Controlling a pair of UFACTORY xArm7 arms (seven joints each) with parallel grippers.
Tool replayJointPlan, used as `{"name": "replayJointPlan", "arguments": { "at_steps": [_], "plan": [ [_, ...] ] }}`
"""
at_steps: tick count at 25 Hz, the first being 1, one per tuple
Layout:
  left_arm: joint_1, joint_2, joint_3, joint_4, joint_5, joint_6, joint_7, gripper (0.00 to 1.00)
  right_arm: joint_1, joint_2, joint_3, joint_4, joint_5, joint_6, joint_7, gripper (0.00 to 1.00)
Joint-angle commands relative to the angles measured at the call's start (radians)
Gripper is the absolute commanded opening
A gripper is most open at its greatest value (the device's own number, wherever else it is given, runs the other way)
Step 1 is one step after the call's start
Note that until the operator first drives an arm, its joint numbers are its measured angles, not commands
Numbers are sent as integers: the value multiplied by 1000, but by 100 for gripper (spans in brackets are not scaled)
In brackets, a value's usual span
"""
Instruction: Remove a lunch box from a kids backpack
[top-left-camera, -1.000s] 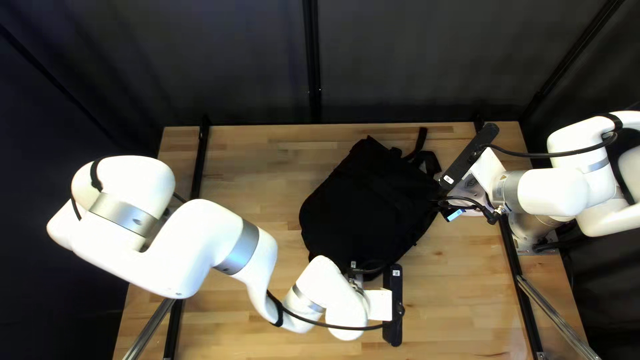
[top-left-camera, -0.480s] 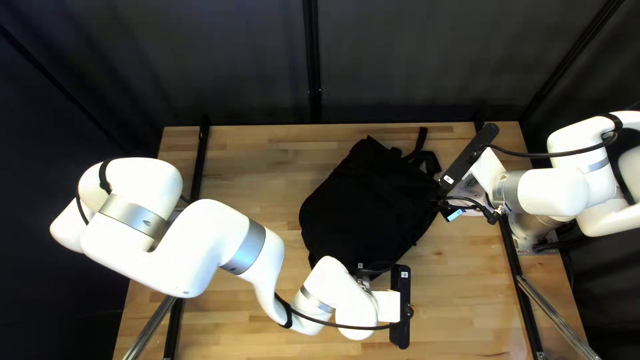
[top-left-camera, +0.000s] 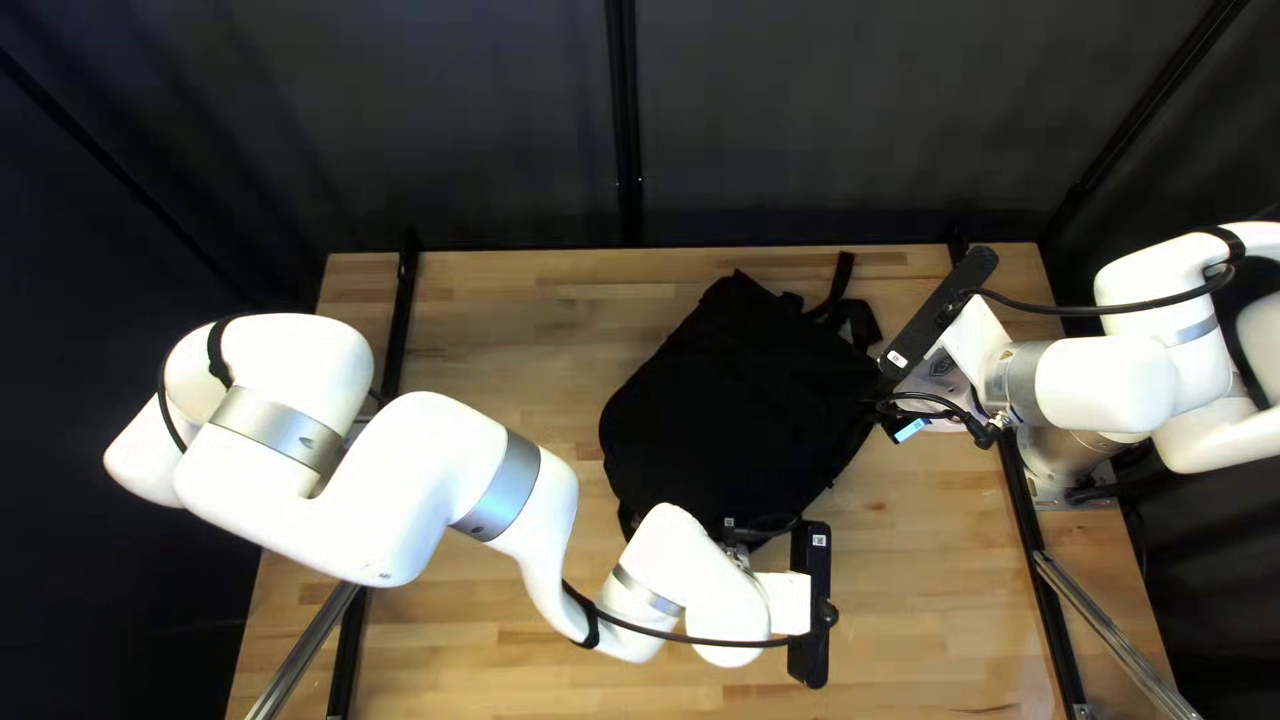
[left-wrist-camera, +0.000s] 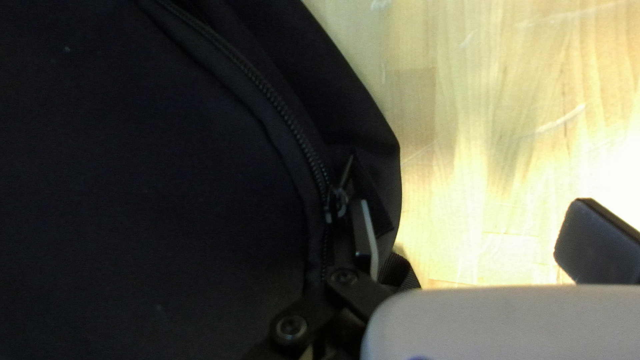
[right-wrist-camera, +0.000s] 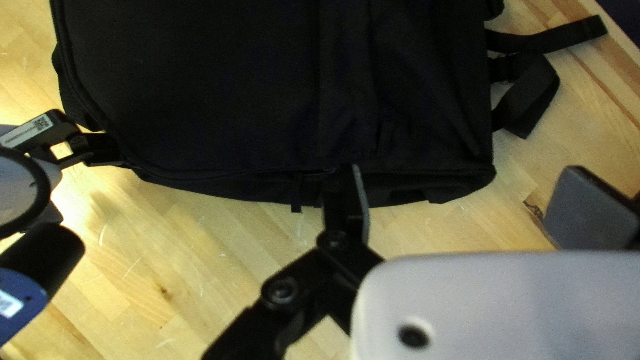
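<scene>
While dark curtain [top-left-camera: 467, 134] backs wooden table [top-left-camera: 520, 334], backpack [top-left-camera: 747, 400], left tool [top-left-camera: 810, 604] wide, right tool [top-left-camera: 939, 314] wide

My left arm [top-left-camera: 427, 494] bends out toward the table's near edge, my right arm [top-left-camera: 1107, 384] reaches inward, and my left gripper [top-left-camera: 810, 607] and right gripper [top-left-camera: 940, 314] both stand wide apart.
</scene>
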Motion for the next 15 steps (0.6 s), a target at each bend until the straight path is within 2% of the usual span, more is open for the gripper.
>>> {"name": "replayJointPlan", "arguments": {
  "at_steps": [1, 15],
  "plan": [
    [6, -5, -1, 7, -9, 8, 2, 100, 0, 0, 0, 0, 0, 0, 0, 100],
    [5, -21, -5, 8, -30, 15, -24, 100, 0, 0, 0, 0, 0, 0, 0, 100]
  ]
}}
